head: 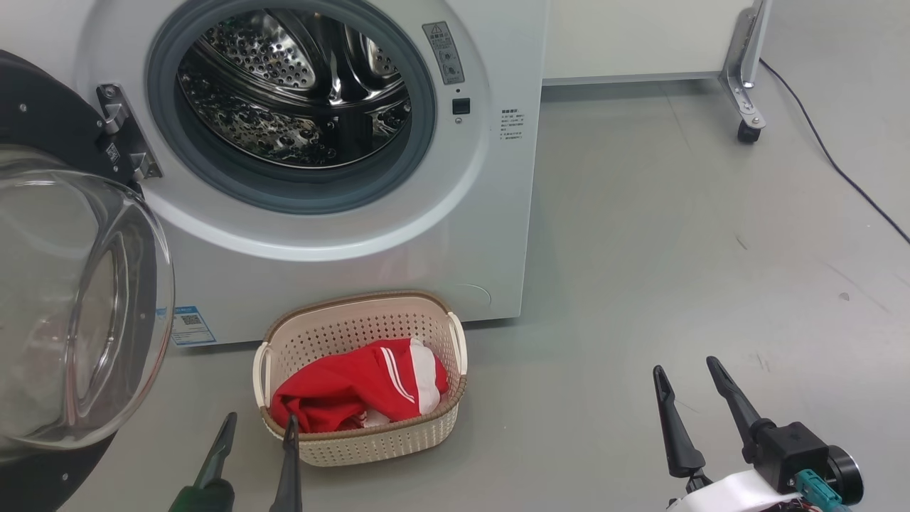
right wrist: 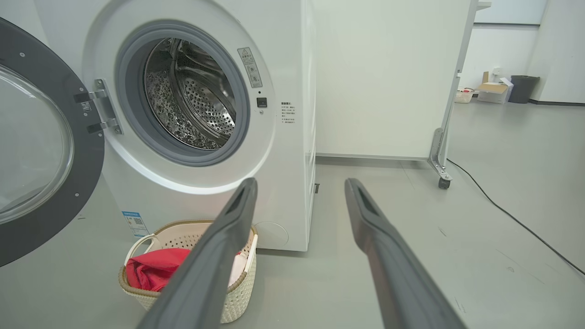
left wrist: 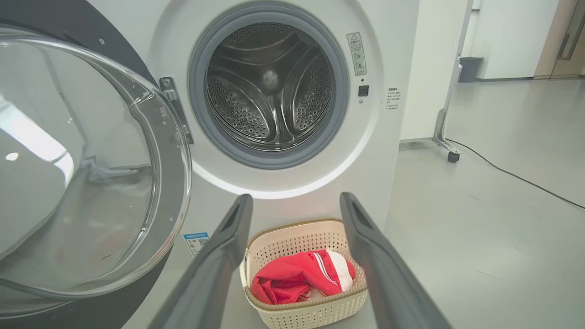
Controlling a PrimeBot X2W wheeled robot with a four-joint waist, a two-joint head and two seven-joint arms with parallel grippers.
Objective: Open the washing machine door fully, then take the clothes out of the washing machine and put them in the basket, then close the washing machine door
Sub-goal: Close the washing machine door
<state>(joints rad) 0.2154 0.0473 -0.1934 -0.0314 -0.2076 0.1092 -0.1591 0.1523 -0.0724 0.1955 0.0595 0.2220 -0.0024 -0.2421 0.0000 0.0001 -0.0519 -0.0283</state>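
Left gripper (head: 261, 418) and right gripper (head: 684, 364) spread wide, both empty — red clothes (head: 341, 391) heaped in basket (head: 377, 444) just before washing machine (head: 341, 277) — door (head: 71, 306) standing open at left.

White box-shaped front-loading washing machine (head: 341, 277): steel perforated drum exposed, grey seal round mouth. Round black-rimmed glass-bowl door (head: 71, 306) swung wide open at left. Bright red white-striped fabric clothes (head: 355, 391) heaped inside small cream perforated plastic basket (head: 377, 444), on floor just before washer.
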